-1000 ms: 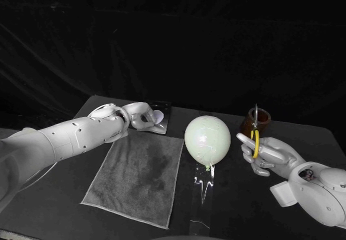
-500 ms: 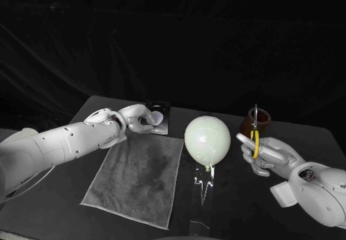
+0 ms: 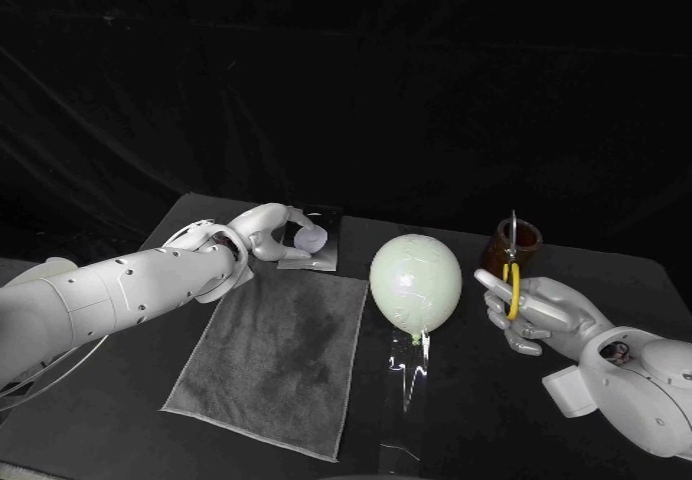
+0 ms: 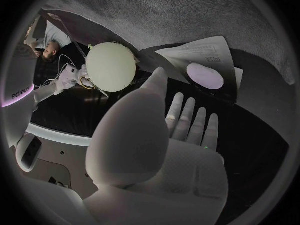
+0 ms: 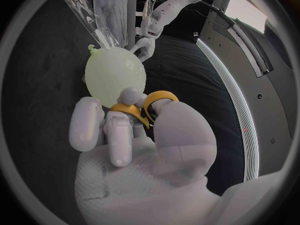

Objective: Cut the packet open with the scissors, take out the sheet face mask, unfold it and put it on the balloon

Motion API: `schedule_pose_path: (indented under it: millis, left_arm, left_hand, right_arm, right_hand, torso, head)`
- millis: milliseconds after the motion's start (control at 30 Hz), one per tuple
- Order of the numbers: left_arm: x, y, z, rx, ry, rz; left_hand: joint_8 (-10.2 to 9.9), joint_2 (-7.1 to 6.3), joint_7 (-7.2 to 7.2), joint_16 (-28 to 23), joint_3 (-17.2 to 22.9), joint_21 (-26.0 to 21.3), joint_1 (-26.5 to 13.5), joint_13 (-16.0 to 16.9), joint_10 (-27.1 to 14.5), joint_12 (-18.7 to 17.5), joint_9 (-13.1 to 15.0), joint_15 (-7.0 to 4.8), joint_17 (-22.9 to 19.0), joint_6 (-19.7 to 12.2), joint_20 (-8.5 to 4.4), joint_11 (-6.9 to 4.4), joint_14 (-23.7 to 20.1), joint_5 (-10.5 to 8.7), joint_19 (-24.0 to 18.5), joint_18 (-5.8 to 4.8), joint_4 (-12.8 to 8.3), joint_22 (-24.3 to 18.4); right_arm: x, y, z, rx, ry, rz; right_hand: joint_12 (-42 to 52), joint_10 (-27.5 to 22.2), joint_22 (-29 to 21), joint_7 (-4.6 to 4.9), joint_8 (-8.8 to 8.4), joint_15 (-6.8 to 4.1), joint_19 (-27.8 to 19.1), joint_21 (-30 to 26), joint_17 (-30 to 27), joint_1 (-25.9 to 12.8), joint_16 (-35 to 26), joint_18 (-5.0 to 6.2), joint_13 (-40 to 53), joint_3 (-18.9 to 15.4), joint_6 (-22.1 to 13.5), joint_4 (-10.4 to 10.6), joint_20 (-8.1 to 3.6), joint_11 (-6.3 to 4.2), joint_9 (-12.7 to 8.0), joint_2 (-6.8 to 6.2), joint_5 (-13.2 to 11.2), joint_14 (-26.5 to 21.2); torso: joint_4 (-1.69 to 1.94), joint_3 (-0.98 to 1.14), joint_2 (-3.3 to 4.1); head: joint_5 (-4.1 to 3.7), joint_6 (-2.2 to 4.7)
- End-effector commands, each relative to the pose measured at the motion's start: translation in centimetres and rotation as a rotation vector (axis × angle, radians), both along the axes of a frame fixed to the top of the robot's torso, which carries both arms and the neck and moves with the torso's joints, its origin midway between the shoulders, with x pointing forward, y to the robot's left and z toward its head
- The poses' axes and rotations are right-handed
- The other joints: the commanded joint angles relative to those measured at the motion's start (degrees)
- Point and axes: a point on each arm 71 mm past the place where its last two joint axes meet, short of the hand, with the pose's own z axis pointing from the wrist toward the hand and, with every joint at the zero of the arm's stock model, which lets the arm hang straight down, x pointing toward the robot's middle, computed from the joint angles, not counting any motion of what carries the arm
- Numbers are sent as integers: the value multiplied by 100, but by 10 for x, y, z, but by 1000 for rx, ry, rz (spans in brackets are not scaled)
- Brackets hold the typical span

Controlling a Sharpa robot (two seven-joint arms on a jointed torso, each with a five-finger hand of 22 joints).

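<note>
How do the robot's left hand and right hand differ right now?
The right hand grips the yellow-handled scissors, blades pointing up; the left hand holds nothing, its fingers stretched out. The left hand is beside the packet beyond the towel; the right hand is on the balloon's other side. Both are white, like the arms.

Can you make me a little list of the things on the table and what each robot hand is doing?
Left hand: open, fingers spread, right by the packet
Right hand: holds the scissors with yellow handles, blades pointing up
Balloon: pale green, in the middle of the table
Towel: grey, lying flat beside the balloon
</note>
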Motion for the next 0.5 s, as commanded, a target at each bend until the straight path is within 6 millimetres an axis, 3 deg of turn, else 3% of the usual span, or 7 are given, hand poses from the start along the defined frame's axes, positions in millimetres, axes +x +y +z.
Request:
schedule_pose_path:
  millis: [33,67,133,200,300,433,500]
  left_arm:
    - [-1,-3,1,0,-21,6]
    - [-1,-4,0,10,-14,8]
    - [0,-5,-3,36,6,17]
    - [0,-6,-7,59,28,26]
    - [2,-9,-13,98,62,40]
    - [5,-12,-20,124,89,47]
    - [6,-14,-22,131,94,46]
  left_hand:
    - [-118,-160,-27,-52,-471,-98,86,-30,-413,-43,-88,-137,-76,-364,10,-44,-353,22,-237,-62,102,-33]
    - [-199,-257,-82,-76,-801,-154,70,-51,-766,-64,-153,-225,-142,-626,-1,-104,-668,10,-376,-51,74,-49]
    - [-236,-325,-128,-94,-1026,-187,39,-62,-1021,-78,-184,-236,-190,-759,-13,-146,-901,21,-464,-39,144,-52]
    - [-402,-477,-201,-132,-1539,-210,-45,-112,-1694,-134,-346,-355,-271,-1387,-49,-258,-1290,31,-525,-12,142,-53]
    - [-469,-487,-267,-143,-1683,-208,-92,-128,-2003,-146,-411,-341,-309,-1644,-63,-332,-1471,29,-519,7,142,-47]
    - [-639,-526,-342,-184,-1726,-213,-229,-205,-2882,-223,-653,-379,-383,-2540,-83,-409,-1823,16,-543,31,142,-46]
    - [-650,-532,-356,-189,-1725,-216,-274,-212,-2991,-228,-690,-395,-395,-2681,-93,-420,-1879,14,-553,36,143,-48]
  right_arm:
    - [0,2,1,3,-16,26]
    - [0,2,1,3,-16,26]
    - [0,2,1,3,-16,27]
    - [0,3,1,3,-16,27]
    - [0,3,1,3,-16,28]
    - [0,3,1,3,-16,29]
    - [0,3,1,2,-16,30]
  right_hand:
    - [5034,1593,509,-799,2487,-70,5,18,1456,-216,22,60,2196,26,2253,11,6,-838,1102,455,11,574]
    - [5034,1593,509,-799,2487,-70,5,18,1456,-216,22,60,2196,26,2253,11,6,-838,1102,455,11,574]
    - [5034,1593,509,-799,2487,-70,5,18,1456,-216,22,60,2196,26,2253,11,6,-838,1102,455,11,574]
    - [5034,1593,509,-799,2487,-70,5,18,1456,-216,22,60,2196,26,2253,11,6,-838,1102,455,11,574]
    - [5034,1593,507,-799,2486,-70,2,13,1453,-205,21,61,2196,25,2253,9,6,-838,1102,454,11,573]
    - [5034,1593,507,-799,2486,-70,2,13,1453,-205,21,61,2196,25,2253,9,6,-838,1102,454,11,573]
    - [5034,1593,507,-799,2486,-70,2,13,1453,-205,21,61,2196,25,2253,9,6,-838,1102,454,11,573]
  torso:
    - [-1,1,7]
    - [-1,-1,6]
    - [-4,-1,5]
    - [-8,-2,6]
    - [-9,1,9]
    - [-9,0,11]
    - [-12,-2,12]
  head:
    - [8,0]
    - [8,-1]
    - [18,-6]
    - [23,-6]
    - [23,-13]
    - [17,-7]
    - [19,-6]
